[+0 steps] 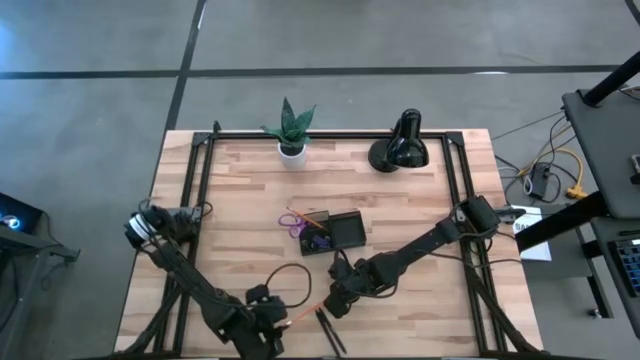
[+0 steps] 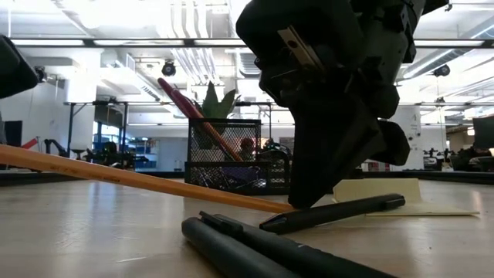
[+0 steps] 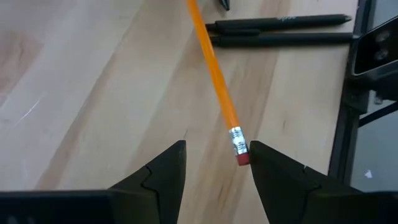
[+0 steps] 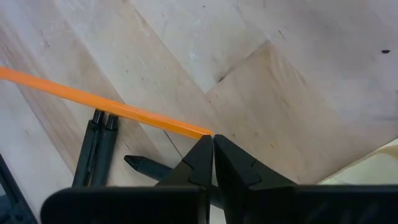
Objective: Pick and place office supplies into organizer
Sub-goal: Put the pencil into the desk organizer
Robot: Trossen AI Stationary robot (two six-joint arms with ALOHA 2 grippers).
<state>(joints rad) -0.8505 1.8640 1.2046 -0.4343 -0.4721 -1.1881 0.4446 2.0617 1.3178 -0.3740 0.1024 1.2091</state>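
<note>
The orange pencil [image 1: 301, 314] slants above the wooden table near its front edge. My left gripper [image 3: 217, 148] is open at the pencil's eraser end [image 3: 240, 153], which lies between its two fingers, close to one of them. My right gripper [image 4: 212, 139] is shut at the pencil's pointed end. Two black pens [image 1: 331, 332] lie side by side just nearer the front edge, and a third pen [image 2: 332, 213] runs under my right gripper. The black mesh organizer [image 1: 341, 231] stands mid-table with purple-handled scissors [image 1: 296, 225] at its left side. My right gripper meets the pencil's pointed end [image 4: 200, 130] with its shut fingertips, slanting down from above. The pencil ends right at the fingertips [image 4: 204, 149]. Whether the point is pinched between them or only touched from above, I cannot tell.
A small potted plant [image 1: 291, 131] and a black desk lamp [image 1: 401, 146] stand at the table's far edge. A pale yellow pad [image 2: 394, 194] lies flat just behind my right gripper. Black frame rails [image 1: 196, 190] run along both sides of the table.
</note>
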